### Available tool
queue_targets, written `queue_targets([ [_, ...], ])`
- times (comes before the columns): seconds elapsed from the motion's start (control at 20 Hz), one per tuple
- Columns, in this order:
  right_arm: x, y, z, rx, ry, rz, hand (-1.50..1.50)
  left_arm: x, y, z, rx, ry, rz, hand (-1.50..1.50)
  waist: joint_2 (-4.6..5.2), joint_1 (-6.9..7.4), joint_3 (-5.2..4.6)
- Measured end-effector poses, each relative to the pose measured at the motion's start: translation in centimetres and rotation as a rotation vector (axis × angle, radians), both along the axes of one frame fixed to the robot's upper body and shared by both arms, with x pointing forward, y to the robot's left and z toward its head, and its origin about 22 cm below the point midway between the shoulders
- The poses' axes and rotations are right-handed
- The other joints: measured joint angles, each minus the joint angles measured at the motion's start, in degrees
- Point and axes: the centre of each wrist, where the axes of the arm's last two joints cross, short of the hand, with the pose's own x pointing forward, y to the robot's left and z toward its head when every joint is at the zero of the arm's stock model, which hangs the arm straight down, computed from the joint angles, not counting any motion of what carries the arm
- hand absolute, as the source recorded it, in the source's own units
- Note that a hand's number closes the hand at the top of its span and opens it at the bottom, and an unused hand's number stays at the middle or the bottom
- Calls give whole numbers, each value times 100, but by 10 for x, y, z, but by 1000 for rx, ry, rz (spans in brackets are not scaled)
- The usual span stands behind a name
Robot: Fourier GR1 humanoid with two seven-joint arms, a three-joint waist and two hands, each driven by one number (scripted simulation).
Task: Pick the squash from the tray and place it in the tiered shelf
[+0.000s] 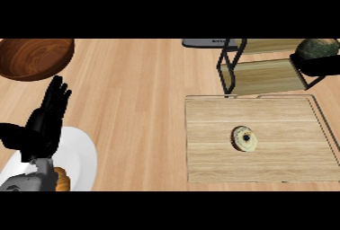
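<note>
Your right hand [323, 65] curls its black fingers around the dark green round squash [317, 47], holding it beside the black-framed wooden tiered shelf [266, 76], away from the flat wooden tray [212, 134]. I judge you are in the placing step; next, move it over a tier and release, while your left hand [46, 119] rests open at the left

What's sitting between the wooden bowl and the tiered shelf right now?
A flat grey object, just left of the tiered shelf: in the head view the rest of the stretch from the wooden bowl to the tiered shelf is bare wooden counter.
</note>
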Motion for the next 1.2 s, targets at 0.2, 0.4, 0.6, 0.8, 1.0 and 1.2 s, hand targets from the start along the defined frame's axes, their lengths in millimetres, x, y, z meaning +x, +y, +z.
queue_targets([
  [0.2, 24, -9, -13, 11, -26, 0, 150, 0, -6, 6, 2, 2, 4, 0, 2, 13, 0],
  [0.4, 44, -10, -29, -7, -33, 10, 150, -1, -7, 3, 1, 0, 1, 0, 4, 20, 0],
  [0.6, 60, -12, -39, 38, -43, -15, 150, -1, -6, 0, 0, -2, -3, 0, 11, 33, 1],
  [0.8, 75, -20, -45, 116, -19, -16, -150, -2, -3, -1, 4, -1, -6, 0, 15, 54, -1],
  [1.0, 85, -28, -51, 149, 5, 9, -150, -4, -4, 4, 2, 2, -12, 0, 5, 57, -4],
  [1.2, 90, -25, -54, 184, -5, 37, -150, -5, -3, 3, 1, -4, -10, 0, -16, 19, -4],
])
